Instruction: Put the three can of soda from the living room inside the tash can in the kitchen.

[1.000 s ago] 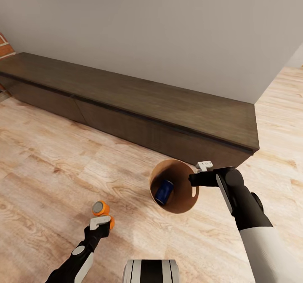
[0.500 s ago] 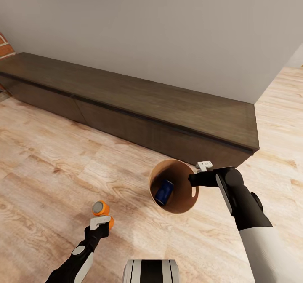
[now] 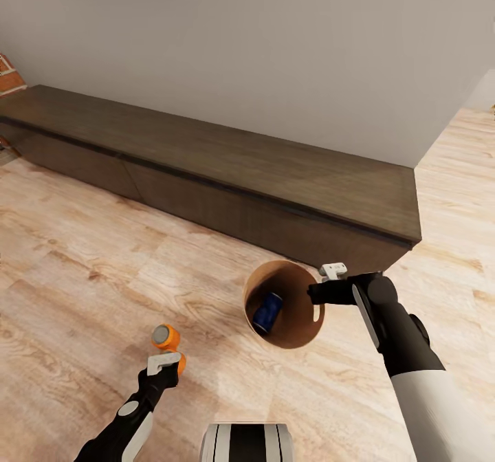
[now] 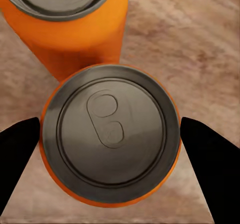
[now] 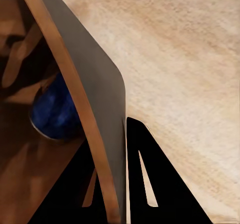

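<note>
Two orange cans of soda stand on the light wood floor. One can of soda [image 4: 110, 134] sits between my left gripper's [image 4: 110, 129] fingers, which touch its sides; in the head view my left gripper [image 3: 168, 366] is low on it. The second can [image 3: 164, 337] [image 4: 65, 19] stands just beyond, touching or nearly touching the first. My right gripper [image 3: 322, 290] [image 5: 112, 134] is shut on the rim of the tash can [image 3: 302, 324] [image 5: 95, 84], held tilted above the floor. A blue can [image 3: 267, 312] [image 5: 52, 114] lies inside it.
A long low dark-wood bench [image 3: 240, 166] runs along the grey wall ahead, its right end close behind the bin. Brick shows at the far left edge. Light wood floor spreads to the left and right, and my base [image 3: 246, 443] is at the bottom.
The head view has shifted very slightly. Both arms, the bin and the cans keep the same places.
</note>
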